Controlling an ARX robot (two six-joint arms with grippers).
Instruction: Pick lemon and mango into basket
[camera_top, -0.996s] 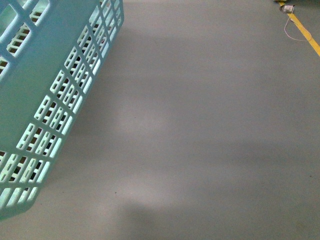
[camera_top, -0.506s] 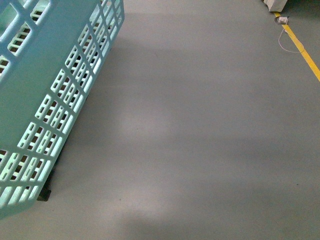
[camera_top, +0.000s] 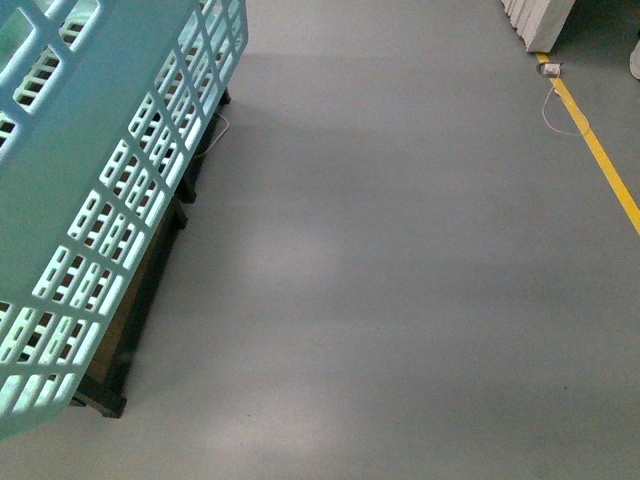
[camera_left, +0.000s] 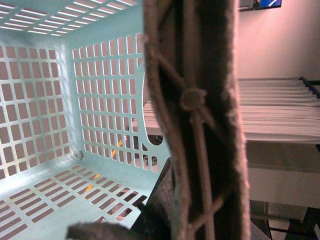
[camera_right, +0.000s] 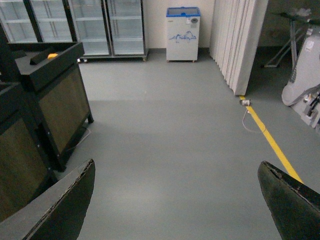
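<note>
While the right gripper (camera_right: 176, 165) is being held wide open, its two dark fingers (camera_right: 70, 200) standing far apart, nothing is being gripped or touched by it. The left gripper (camera_left: 152, 212) is being glimpsed only as dark, blurred shapes in the left wrist view, but it is closed on the basket, holding it up. Just before that camera a brown, worn strip (camera_left: 200, 100) is being shown upright. It is perhaps one of the handles of the basket (camera_top: 90, 130), though the view is too close for certainty. Behind the strip, the pale teal slotted walls and floor are being seen from within.

In the front view the basket is being seen tilted at the robot's left, its slotted side wall turned to the camera. A low dark frame (camera_top: 150, 290) is being partly hidden beneath it. A smooth grey floor (camera_top: 400, 280) is being shown all around. At the robot's right it is being crossed by a yellow line (camera_top: 600, 170), with a thin white cable (camera_top: 552, 105) lying near the line's far end.

Farther off, in the right wrist view, dark wood-panelled cabinets (camera_right: 60, 105) are being seen, with a small orange thing (camera_right: 52, 56) resting on top of one. Along the far wall, glass-door coolers (camera_right: 90, 25) and a small white chest freezer (camera_right: 182, 32) with a blue lid are being shown, beside a white pleated partition (camera_right: 240, 45).
</note>
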